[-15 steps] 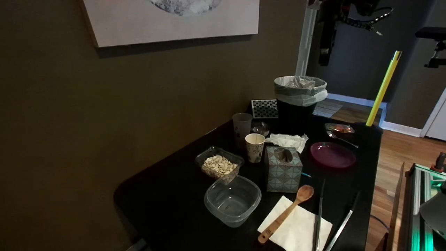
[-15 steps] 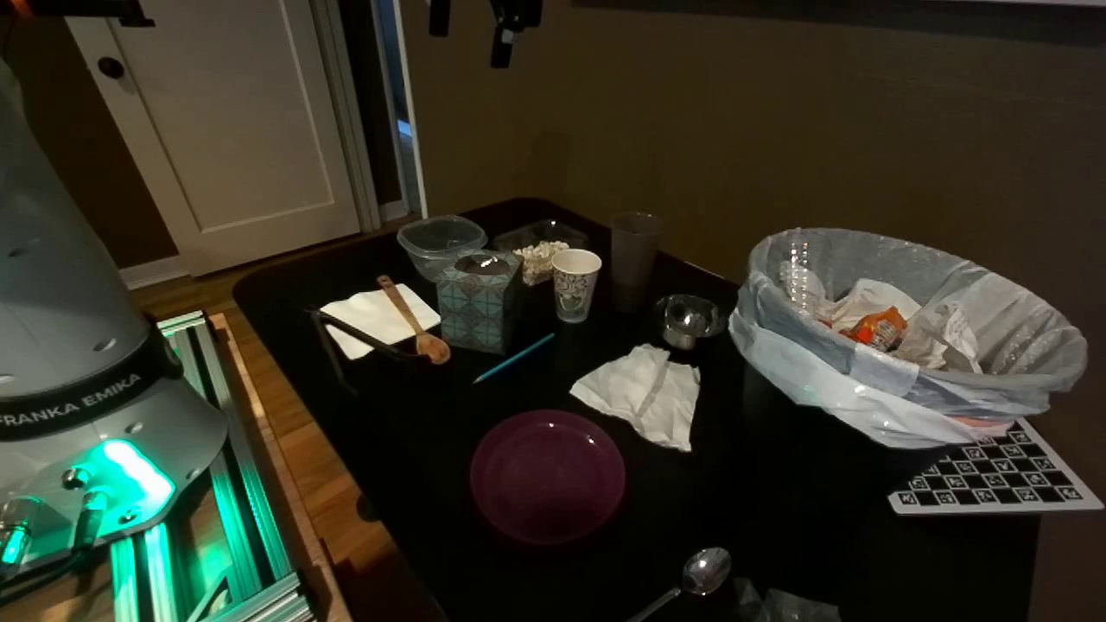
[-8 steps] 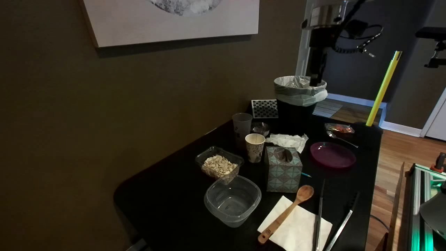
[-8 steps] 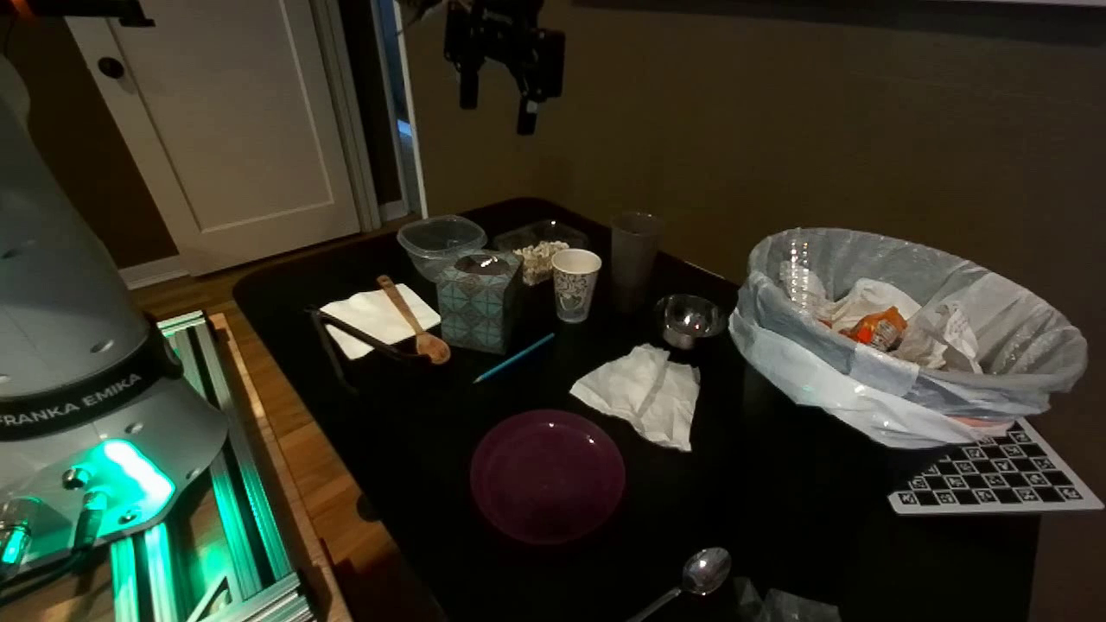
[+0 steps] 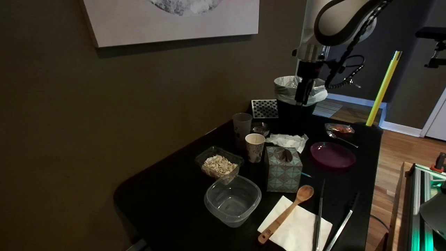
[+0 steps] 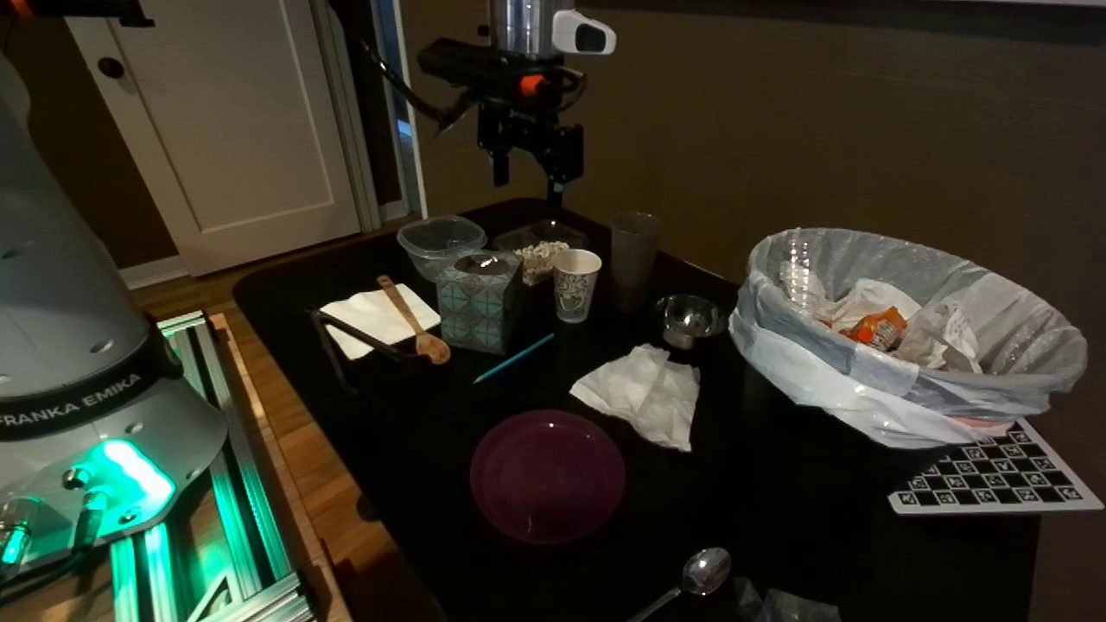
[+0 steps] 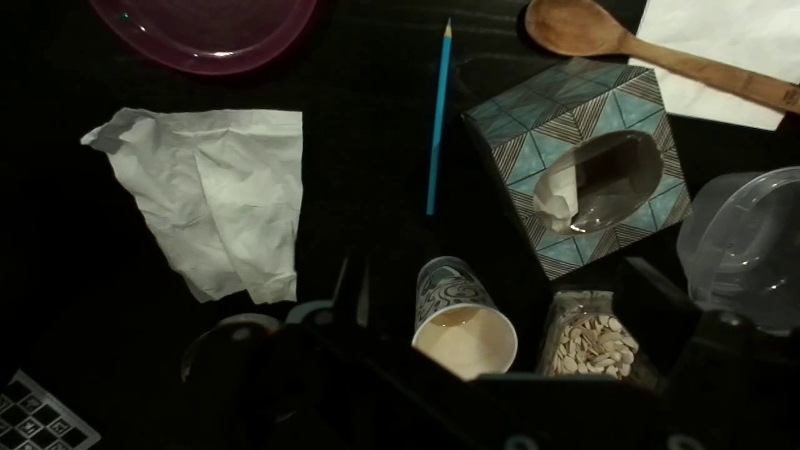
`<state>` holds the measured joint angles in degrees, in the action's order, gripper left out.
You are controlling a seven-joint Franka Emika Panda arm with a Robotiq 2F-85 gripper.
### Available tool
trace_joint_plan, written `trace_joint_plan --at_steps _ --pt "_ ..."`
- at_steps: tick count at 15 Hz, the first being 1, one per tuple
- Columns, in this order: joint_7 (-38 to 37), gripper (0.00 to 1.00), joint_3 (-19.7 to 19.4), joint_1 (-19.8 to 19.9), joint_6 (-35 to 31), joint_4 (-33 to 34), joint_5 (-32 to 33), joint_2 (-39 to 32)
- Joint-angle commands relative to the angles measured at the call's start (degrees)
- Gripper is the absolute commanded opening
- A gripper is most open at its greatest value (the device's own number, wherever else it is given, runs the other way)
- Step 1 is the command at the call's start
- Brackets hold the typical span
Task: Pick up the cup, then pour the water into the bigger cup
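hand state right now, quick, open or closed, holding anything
Hand: open, holding nothing; the small white patterned paper cup stands apart from it.

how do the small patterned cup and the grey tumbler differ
The tumbler is clearly taller; the cup is shorter. The cup is whitish with a printed pattern outside, while the tumbler is greyish. The cup's side looks opaque, whereas the tumbler's looks see-through. Both stand upright on the table.
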<state>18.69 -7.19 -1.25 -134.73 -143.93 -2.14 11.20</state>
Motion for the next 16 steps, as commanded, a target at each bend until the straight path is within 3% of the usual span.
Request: trace_joint_plan --at_steps 1,9,12,16 --pt "0.1 1.00 0.8 0.8 0.1 0.1 -0.2 0.0" --pt "4.8 1.00 1.1 0.7 -15.1 3.4 -12.2 -15.6" --pt "7.0 1.00 3.5 2.4 -19.8 5.9 -17.1 -21.5" --pt "7.7 1.00 7.9 6.0 -24.3 10.7 -18.7 -27.9"
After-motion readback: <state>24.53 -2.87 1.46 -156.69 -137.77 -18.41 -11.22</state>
